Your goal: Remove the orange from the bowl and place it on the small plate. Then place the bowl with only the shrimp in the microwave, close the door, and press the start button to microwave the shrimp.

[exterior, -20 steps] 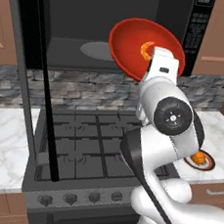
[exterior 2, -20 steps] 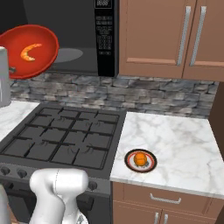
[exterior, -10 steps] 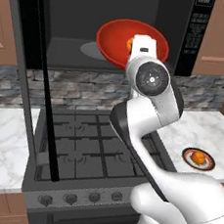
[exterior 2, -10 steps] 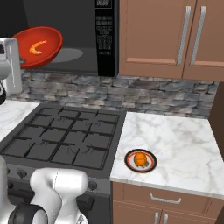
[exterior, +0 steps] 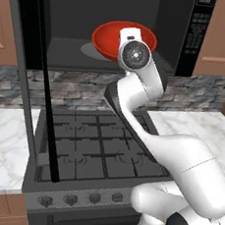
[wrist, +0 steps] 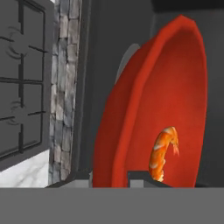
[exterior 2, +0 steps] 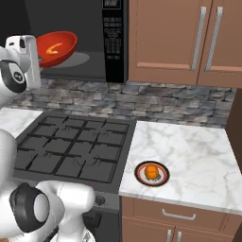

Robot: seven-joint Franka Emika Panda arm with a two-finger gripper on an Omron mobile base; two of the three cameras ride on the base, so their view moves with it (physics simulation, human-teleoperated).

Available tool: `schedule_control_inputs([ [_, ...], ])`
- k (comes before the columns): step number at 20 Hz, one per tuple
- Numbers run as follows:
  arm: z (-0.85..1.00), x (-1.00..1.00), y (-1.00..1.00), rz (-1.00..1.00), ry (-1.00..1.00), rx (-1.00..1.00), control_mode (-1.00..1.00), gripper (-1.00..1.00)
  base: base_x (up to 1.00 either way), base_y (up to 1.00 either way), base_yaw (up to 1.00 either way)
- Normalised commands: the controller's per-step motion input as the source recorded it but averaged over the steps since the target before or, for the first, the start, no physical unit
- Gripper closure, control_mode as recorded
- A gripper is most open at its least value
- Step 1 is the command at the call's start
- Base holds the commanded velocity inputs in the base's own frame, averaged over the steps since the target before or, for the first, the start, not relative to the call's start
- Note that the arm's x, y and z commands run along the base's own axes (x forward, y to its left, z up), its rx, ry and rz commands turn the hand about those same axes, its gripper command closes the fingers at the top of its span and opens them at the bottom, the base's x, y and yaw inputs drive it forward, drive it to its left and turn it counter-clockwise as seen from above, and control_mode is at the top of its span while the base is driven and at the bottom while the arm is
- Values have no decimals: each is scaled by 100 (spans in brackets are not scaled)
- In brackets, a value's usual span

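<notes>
At the bottom of the hand view the two dark fingertips sit closed on the near rim of the bowl, one tip on the outer wall and one inside. The gripper thus holds the bowl by its edge. The bowl is glossy red, wide and shallow, its smooth round wall filling the right half of that frame. Inside it, just above the inner fingertip, lies the shrimp, a thin orange crescent with pale streaks.

In the left base view the bowl hangs at upper centre, within the open mouth of the microwave, over the flat grey turntable. The white wrist covers the bowl's near side there. The door, black and tall, stands swung open along the left of that frame.

In the right base view the bowl is at upper left. The orange, a small bright ball, rests on the small plate on the veined marble counter at lower centre, beside the dark grated stove.
</notes>
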Motion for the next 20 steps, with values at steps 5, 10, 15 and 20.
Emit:
schedule_control_inputs([
  [5,-11,80,6,0,12,-5,-100,100,0,0,0],
  [10,-25,73,6,0,12,-7,-100,100,0,0,0],
  [15,-26,62,0,0,6,-7,-100,100,0,0,0],
  [20,-7,54,0,0,1,-2,-100,100,0,0,0],
])
